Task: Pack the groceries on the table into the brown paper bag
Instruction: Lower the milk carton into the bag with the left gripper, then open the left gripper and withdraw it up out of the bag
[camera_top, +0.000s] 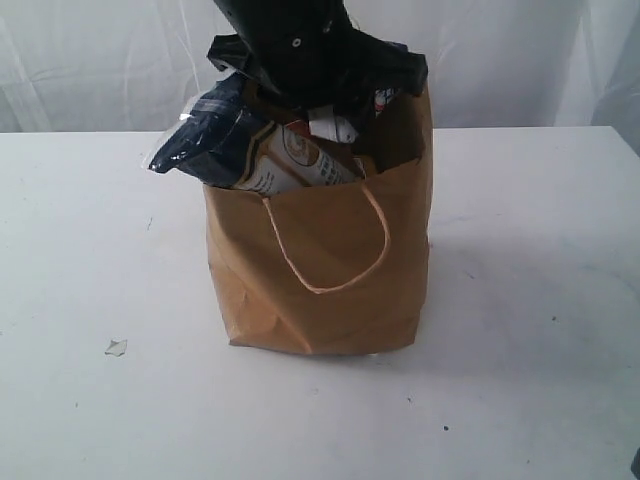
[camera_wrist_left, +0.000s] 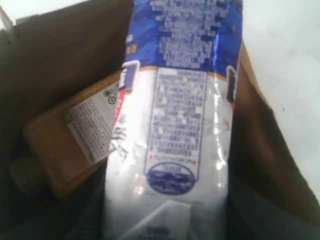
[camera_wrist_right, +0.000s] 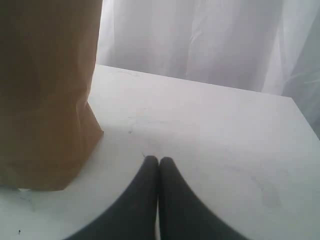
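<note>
The right gripper (camera_wrist_right: 158, 161) is hovering low over the white table (camera_wrist_right: 215, 150) with its two dark fingers (camera_wrist_right: 145, 190) pressing flat against each other and nothing lying between them; it is sitting well off to the right of the brown paper bag (camera_wrist_right: 45, 100), apart from it. The left arm (camera_top: 295, 45) is reaching down from above into the mouth of the bag (camera_top: 320, 300), and its gripper's jaws are clamping something. Directly below its camera the long dark-blue packet (camera_wrist_left: 175, 125) is being held tilted in the gripper at the bag's mouth, its printed white panel facing up and its blue end poking out over the rim (camera_top: 215, 140), leaning toward the left of the exterior view. Below the packet, the brown pouch with a white label (camera_wrist_left: 65, 145) is resting deeper in the bag. The bag is standing upright near the middle of the table (camera_top: 530, 350), one twisted handle (camera_top: 335, 255) hanging down its front face. A small scrap (camera_top: 116, 347) is lying on the tabletop well apart from the bag, and a white curtain (camera_top: 90, 60) is hanging behind.
</note>
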